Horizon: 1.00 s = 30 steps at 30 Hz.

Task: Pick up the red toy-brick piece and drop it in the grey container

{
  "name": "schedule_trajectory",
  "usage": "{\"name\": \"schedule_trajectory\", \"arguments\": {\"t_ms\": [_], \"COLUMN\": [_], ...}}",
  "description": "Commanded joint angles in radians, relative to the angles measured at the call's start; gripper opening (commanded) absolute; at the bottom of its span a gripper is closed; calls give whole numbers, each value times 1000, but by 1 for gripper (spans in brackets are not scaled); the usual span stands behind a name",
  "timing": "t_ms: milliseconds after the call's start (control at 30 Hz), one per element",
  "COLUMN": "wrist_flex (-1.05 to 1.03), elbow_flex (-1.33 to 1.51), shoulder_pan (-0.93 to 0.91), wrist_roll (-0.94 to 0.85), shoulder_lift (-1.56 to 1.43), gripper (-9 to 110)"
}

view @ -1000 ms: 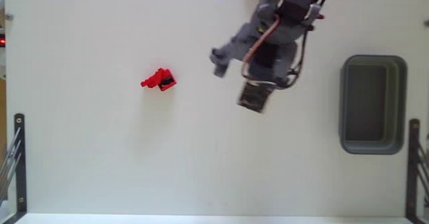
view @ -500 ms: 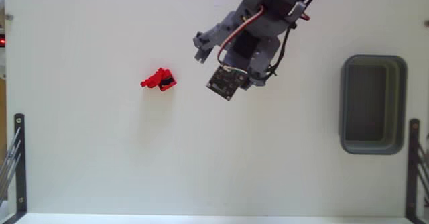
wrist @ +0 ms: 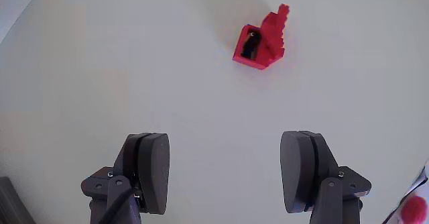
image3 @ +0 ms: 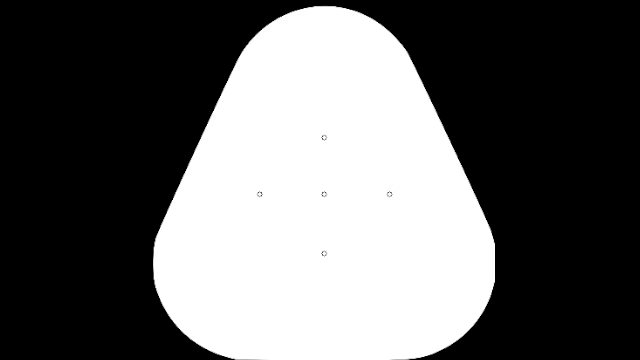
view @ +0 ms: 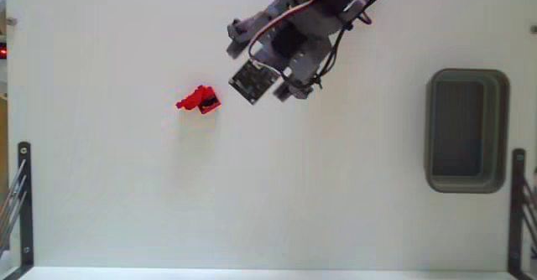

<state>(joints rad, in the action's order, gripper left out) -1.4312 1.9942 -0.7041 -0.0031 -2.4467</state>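
Wrist view, nearest item first: gripper (wrist: 228,174), two dark grey fingers (wrist: 153,170) rising from the bottom edge, spread wide apart with bare table between them and nothing held. Next out, the white table (wrist: 100,83), plain and matt. Beyond the fingertips, well clear of both fingers and set a little toward the right-hand one, the red toy-brick piece (wrist: 263,41): small, bright red, lumpy in outline, with a dark rectangular hollow on its left part and a stepped, knobbly projection pointing up and to the right; it lies flat on the table and casts a soft shadow. A small red blur sits at the bottom right corner of this view; what it is cannot be told. Fixed view from above, same order: gripper (view: 243,66) and grey arm reaching down and to the left from the top edge, with orange and black wires along the arm and a dark square board at its lower end. Red toy-brick piece (view: 199,101) just to the left of that board, near it but not touching. Table (view: 252,204) white throughout. Farthest from the gripper, at the right side, the grey container (view: 467,131): rectangular, rounded corners, thick rim, darker greenish-grey inside, nothing visible in it. Dark metal brackets stand at the lower left (view: 23,200) and lower right edges.
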Motion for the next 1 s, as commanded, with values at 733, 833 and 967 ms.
{"name": "schedule_trajectory", "arguments": {"t_ms": [733, 833, 967], "wrist_flex": [1, 1, 1], "elbow_flex": [5, 5, 5], "shoulder_pan": [-99, -99, -99], "wrist_roll": [3, 3, 3], "shoulder_lift": [-34, -34, -34], "gripper": [110, 110, 110]}}
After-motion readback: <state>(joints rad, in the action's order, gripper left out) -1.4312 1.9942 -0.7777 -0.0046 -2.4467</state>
